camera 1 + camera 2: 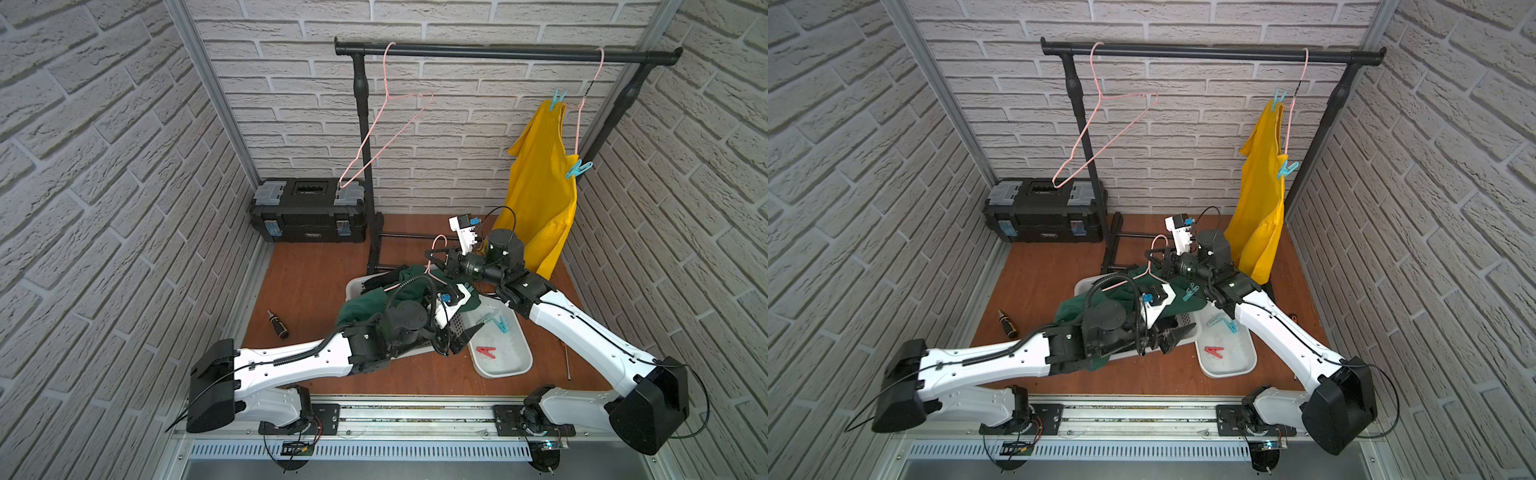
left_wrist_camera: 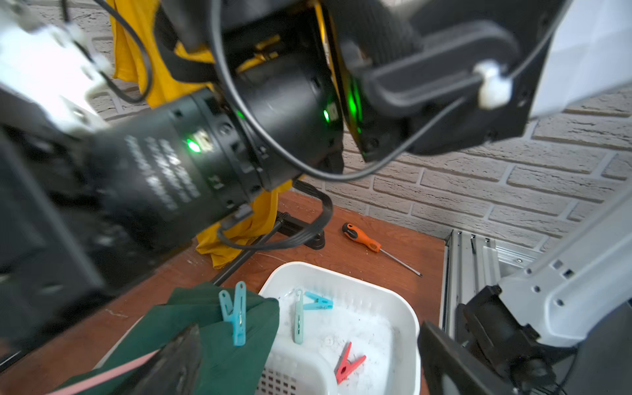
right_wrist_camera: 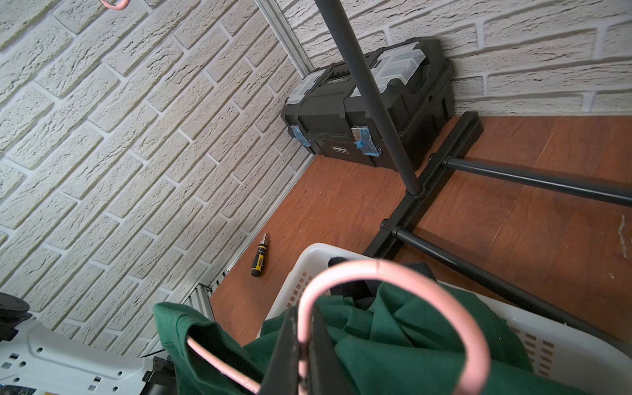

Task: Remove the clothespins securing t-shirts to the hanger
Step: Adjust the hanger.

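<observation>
Bimanual rig over a brown worktop (image 1: 316, 291).

**Both top views.** The yellow t-shirt (image 1: 540, 187) hangs at the right end of the black rail (image 1: 498, 53). It is pinned to its hanger by an upper clothespin (image 1: 557, 100) and a lower clothespin (image 1: 578, 168), both teal. A bare hanger (image 1: 386, 124) hangs at the left end. Mid-worktop, the green t-shirt (image 1: 361, 303) drapes over a white basket (image 1: 352, 289), with a white tray (image 1: 511, 365) just beside it toward the right edge. The right gripper (image 1: 433, 261) reaches over the basket, and the left gripper (image 1: 455, 343) hangs where basket and tray meet. A black toolbox (image 1: 307, 212) fills the back left corner, and a stubby screwdriver (image 1: 277, 324) lies near the left edge.

**Right wrist view.** It resolves what the top views leave small. The claw is pressed together on the hook of a pink hanger (image 3: 393, 270), whose wire runs into the green cloth. The black t-shirt (image 3: 354, 294) lies beneath, inside the basket.

**Left wrist view.** The left claw is spread wide. A clipped clothespin (image 2: 236, 313), teal, grips a fold of the green t-shirt at the tray rim. In the tray lie two loose clothespins (image 2: 318, 302), teal and paler, and a red clothespin (image 2: 347, 362) apart from them. An orange-handled screwdriver (image 2: 362, 236) lies near the right edge; in the top views the right arm hides most of its handle.

**Writing.** There is a plate on the toolbox front and white print on the right arm's wrist, both illegible.
</observation>
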{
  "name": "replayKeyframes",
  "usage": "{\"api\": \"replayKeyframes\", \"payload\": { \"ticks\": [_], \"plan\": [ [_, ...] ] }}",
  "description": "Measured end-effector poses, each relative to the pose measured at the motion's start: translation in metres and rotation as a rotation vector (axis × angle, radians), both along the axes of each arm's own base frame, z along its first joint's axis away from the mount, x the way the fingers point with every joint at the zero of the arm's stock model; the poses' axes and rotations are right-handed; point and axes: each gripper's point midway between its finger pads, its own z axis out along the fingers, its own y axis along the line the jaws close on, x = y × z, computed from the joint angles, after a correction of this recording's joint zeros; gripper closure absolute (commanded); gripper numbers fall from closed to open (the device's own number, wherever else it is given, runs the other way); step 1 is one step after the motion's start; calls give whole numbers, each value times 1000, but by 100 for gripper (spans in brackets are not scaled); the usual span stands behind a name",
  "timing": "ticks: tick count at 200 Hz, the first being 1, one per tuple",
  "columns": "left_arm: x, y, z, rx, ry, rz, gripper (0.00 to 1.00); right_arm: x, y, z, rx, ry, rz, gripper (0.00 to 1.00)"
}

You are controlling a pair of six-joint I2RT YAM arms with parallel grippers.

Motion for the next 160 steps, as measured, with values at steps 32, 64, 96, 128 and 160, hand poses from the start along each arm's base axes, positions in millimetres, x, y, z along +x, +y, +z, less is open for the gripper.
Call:
{"api": "replayKeyframes", "payload": {
  "ticks": [32,64,96,128,160],
  "plan": [
    [17,43,16,34,45,70,2,0,0,0,1,-1,0,97],
    [30,81,12,74,100,138,2,0,0,2,4,-7,0,98],
    [46,107,17,102,155,194,4,1,0,2,5,-10,0,97],
    [69,137,29,77,215,266,5,1,0,2,5,-10,0,97],
    [85,163,30,71,297,293,7,0,0,-1,3,-6,0,97]
  ]
}}
